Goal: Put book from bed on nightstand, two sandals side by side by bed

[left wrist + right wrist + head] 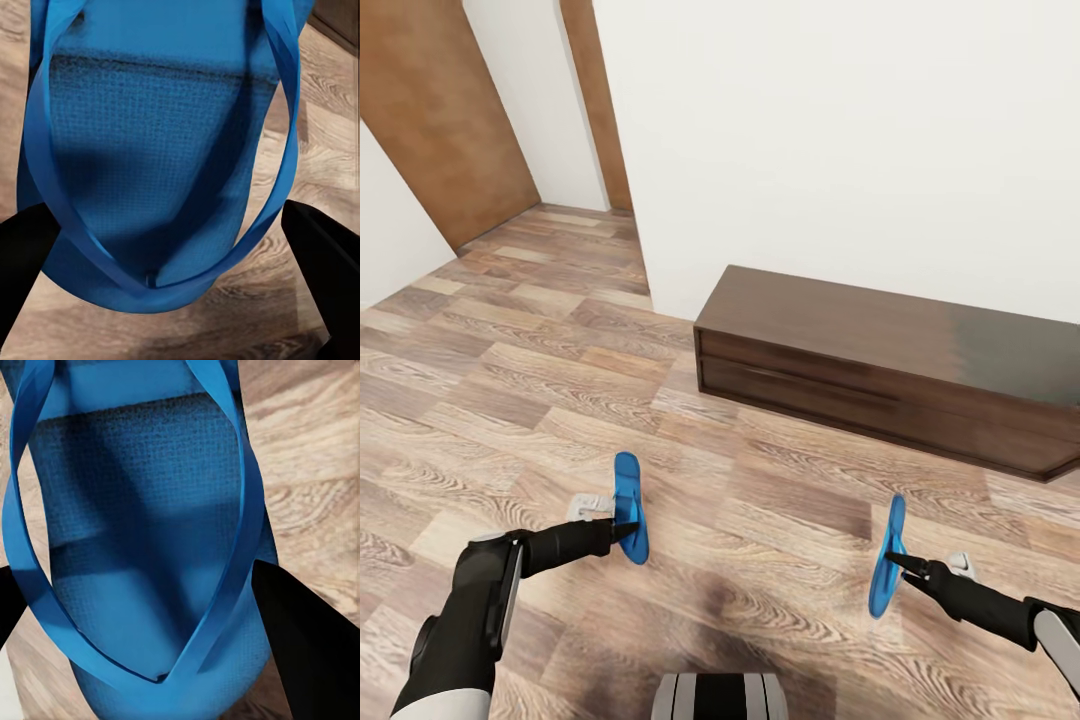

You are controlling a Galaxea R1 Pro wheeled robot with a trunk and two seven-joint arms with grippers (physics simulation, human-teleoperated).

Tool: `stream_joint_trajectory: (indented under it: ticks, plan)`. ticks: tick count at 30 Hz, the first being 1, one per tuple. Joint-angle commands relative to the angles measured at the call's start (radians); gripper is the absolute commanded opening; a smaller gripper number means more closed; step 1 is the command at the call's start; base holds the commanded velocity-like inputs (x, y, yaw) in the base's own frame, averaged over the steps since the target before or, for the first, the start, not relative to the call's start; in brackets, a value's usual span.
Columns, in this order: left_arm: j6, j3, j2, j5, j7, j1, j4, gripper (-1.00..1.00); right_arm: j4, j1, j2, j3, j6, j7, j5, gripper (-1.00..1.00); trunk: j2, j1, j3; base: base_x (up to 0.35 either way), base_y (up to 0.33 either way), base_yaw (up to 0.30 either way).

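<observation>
Each of my grippers holds one bright blue sandal on edge above the wood-plank floor. The left gripper (625, 528) is shut on one sandal (629, 505); up close its textured sole and strap (150, 150) sit between the black fingers (322, 262). On the other side, the right gripper (892, 562) is shut on the second sandal (887, 568), whose sole and strap (142, 532) fill the space between its dark fingers (307, 645). The book, the bed and the nightstand are out of view.
A long low dark brown cabinet (890, 365) stands against the white wall ahead on the right. A brown door (445, 110) and a passage open at the far left. Wood floor (510, 400) stretches between me and the cabinet.
</observation>
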Motion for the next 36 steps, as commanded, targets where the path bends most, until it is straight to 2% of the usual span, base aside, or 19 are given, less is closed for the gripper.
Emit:
stream_joint_trajectory:
  ticks: [1,8,10,14,36]
  plan:
    - [0.007,0.004,-0.001,-0.009,-0.011,-0.001,-0.001,-1.00,-0.001,0.000,-0.001,-0.001,0.006,0.002,-0.001,-1.00,0.000,-0.001,0.003,0.000,0.000,0.000]
    - [0.008,0.005,-0.001,-0.005,-0.015,-0.001,-0.003,-1.00,-0.011,0.000,-0.003,-0.001,0.006,0.002,-0.001,-1.00,0.002,-0.004,0.030,0.000,0.000,0.000]
    - [0.009,0.004,-0.001,-0.004,-0.017,-0.001,-0.004,-1.00,-0.075,0.000,-0.008,0.001,0.007,0.002,-0.001,-1.00,0.002,-0.005,0.038,0.000,0.000,0.000]
    - [0.009,0.003,-0.001,-0.004,-0.017,-0.001,-0.004,-1.00,-0.134,0.000,-0.013,0.003,0.022,0.003,-0.001,-1.00,0.003,-0.006,0.054,0.000,0.000,0.000]
    - [0.007,0.001,-0.002,-0.005,-0.015,-0.001,-0.002,-1.00,-0.143,0.000,-0.013,0.005,0.032,0.000,0.005,-1.00,0.008,-0.016,0.139,0.000,0.000,0.000]
